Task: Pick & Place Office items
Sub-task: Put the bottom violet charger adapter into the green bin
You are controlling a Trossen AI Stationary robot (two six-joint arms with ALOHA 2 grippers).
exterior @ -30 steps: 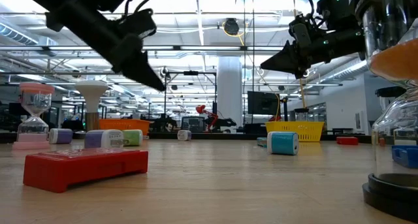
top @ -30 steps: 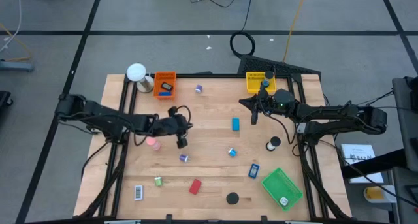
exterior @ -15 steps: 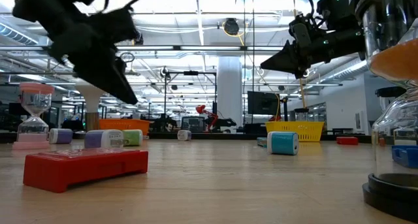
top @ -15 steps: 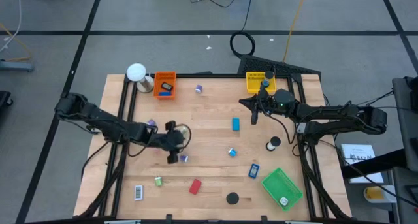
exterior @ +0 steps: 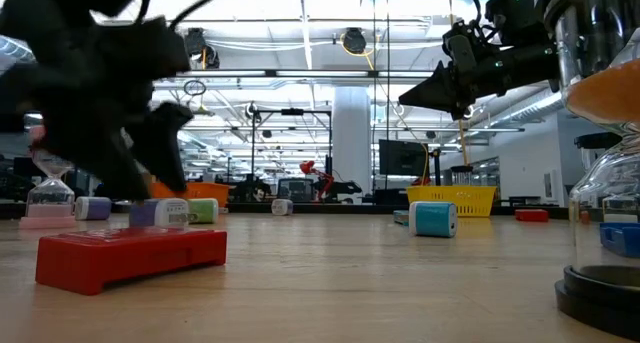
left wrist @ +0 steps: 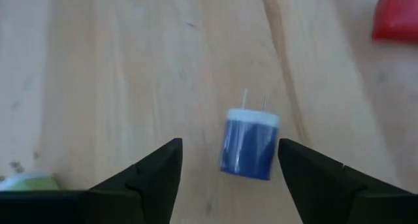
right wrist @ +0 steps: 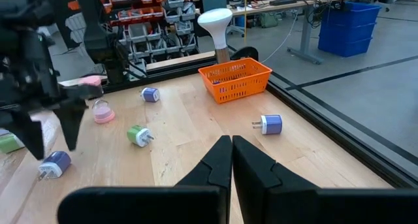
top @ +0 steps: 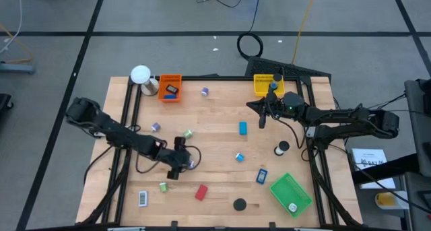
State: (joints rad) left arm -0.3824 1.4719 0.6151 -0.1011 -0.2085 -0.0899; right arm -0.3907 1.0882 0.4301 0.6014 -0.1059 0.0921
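We see the wooden table (top: 215,123) carrying the most: a green tray (top: 290,193) near the right front corner, a yellow tray (top: 267,85) at the back right and an orange tray (top: 170,87) at the back left, the last with a small item inside. Beside the orange tray stands a white ball-topped object (top: 141,75). The left gripper (top: 176,165) hangs low over the left middle of the table, fingers spread apart, with a purple plug-like roll (left wrist: 248,144) lying on the wood between them, not gripped. The right gripper (top: 261,118) waits raised at the back right, fingers pressed together, empty. Other office items lie scattered: a red rectangle (top: 201,192), a blue rectangle (top: 242,128), a green roll (top: 163,186), a black disc (top: 240,205)
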